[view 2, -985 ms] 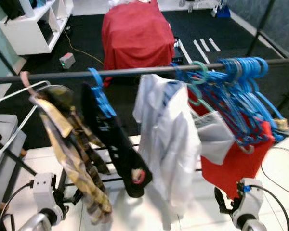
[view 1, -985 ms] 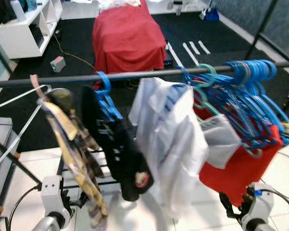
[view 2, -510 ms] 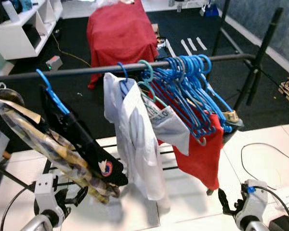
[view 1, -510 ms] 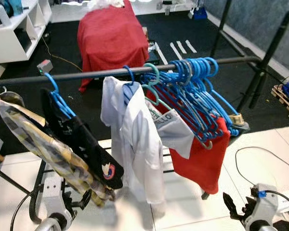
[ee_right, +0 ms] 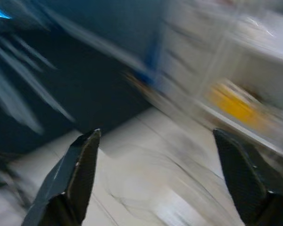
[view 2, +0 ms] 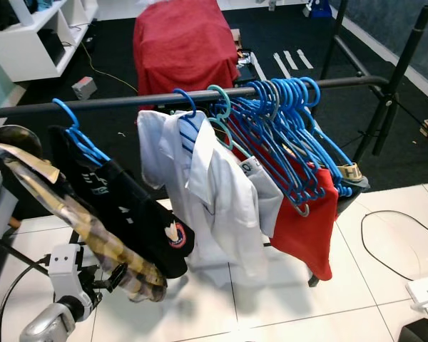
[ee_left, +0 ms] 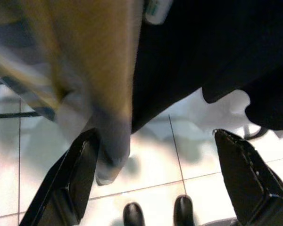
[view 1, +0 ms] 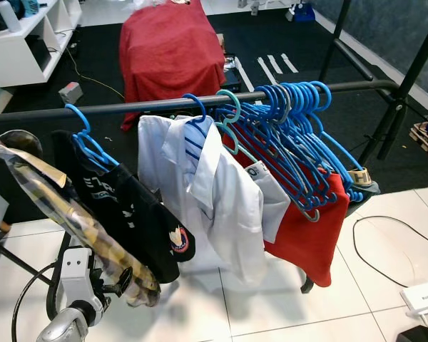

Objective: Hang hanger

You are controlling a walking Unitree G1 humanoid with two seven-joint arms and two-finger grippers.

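Note:
A dark rail (view 1: 128,108) runs across the eye views. On it a white shirt (view 1: 221,199) hangs from a blue hanger (view 1: 197,108), beside a dense bunch of bare blue hangers (view 1: 299,142) and a red garment (view 1: 310,231). Further left a black garment (view 1: 132,217) hangs on another blue hanger (view 1: 82,135), with a yellow patterned cloth (view 1: 64,221) next to it. My left gripper (view 1: 121,280) is low under the patterned cloth, open; in the left wrist view the gripper (ee_left: 156,134) holds nothing and the cloth (ee_left: 99,84) brushes one finger (ee_left: 80,174). My right gripper (ee_right: 156,134) is open, in a blurred view.
A red-covered piece of furniture (view 1: 171,50) stands behind the rack on black carpet. White shelves (view 1: 21,43) are at the far left. The rack's black end posts (view 1: 406,85) rise at the right. A cable (view 1: 385,242) and a white box (view 1: 421,296) lie on the tiled floor.
The camera has swung, shifting the whole rack in view. My right arm has risen out of the eye views. The swinging garments hang calmer; the left gripper stays low.

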